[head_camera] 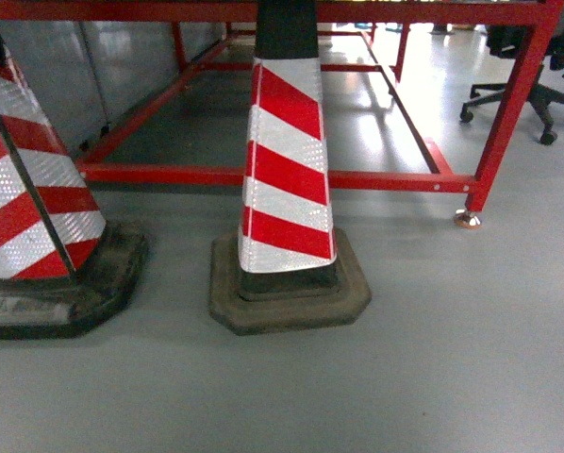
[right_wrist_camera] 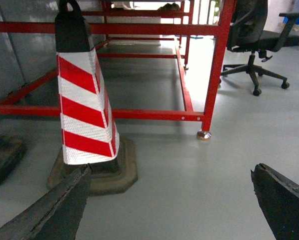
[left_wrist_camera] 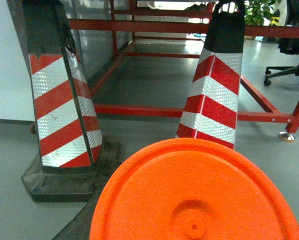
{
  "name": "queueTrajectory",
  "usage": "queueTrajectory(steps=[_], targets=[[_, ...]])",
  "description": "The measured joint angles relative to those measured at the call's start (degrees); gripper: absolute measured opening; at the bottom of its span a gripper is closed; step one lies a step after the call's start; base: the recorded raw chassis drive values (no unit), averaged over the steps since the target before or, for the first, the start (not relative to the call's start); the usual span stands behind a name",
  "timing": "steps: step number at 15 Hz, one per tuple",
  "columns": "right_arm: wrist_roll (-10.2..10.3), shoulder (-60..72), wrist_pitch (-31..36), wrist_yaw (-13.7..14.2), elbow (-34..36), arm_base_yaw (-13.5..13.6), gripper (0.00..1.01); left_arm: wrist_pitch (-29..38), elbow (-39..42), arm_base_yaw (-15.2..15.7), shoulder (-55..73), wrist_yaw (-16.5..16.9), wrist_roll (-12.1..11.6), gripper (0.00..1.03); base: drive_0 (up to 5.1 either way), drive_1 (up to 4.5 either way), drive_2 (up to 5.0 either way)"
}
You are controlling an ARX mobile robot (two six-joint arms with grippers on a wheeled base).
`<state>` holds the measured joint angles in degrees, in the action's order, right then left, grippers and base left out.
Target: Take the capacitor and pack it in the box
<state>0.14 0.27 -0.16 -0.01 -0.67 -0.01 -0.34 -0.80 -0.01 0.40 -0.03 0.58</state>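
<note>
With the capacitor (left_wrist_camera: 194, 195) apparently held close under the left wrist camera, its grip hidden, and the right gripper (right_wrist_camera: 169, 200) spread wide and empty, find the unseen box beyond the 2 striped cones (head_camera: 287, 170) first.

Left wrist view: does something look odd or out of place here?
Yes. A bright orange round object fills the lower frame, very close to the camera, blocking whatever lies beneath. What it is cannot be told. Behind it, the left cone and the right cone stand upright.
</note>
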Motion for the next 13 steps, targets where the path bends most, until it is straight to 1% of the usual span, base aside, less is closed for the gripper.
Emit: queueTrajectory(steps=[7,13], targets=[[0.0,0.0,-0.13,-0.02,0.0,0.0,0.98,-0.09,0.0,0.0,0.0,0.02,0.0,0.43,0.0,3.92,-4.0],[0.0,0.0,-0.09,0.0,0.0,0.0,0.98,-0.04,0.0,0.0,0.0,0.0,0.0,0.43,0.0,0.0,0.0]])
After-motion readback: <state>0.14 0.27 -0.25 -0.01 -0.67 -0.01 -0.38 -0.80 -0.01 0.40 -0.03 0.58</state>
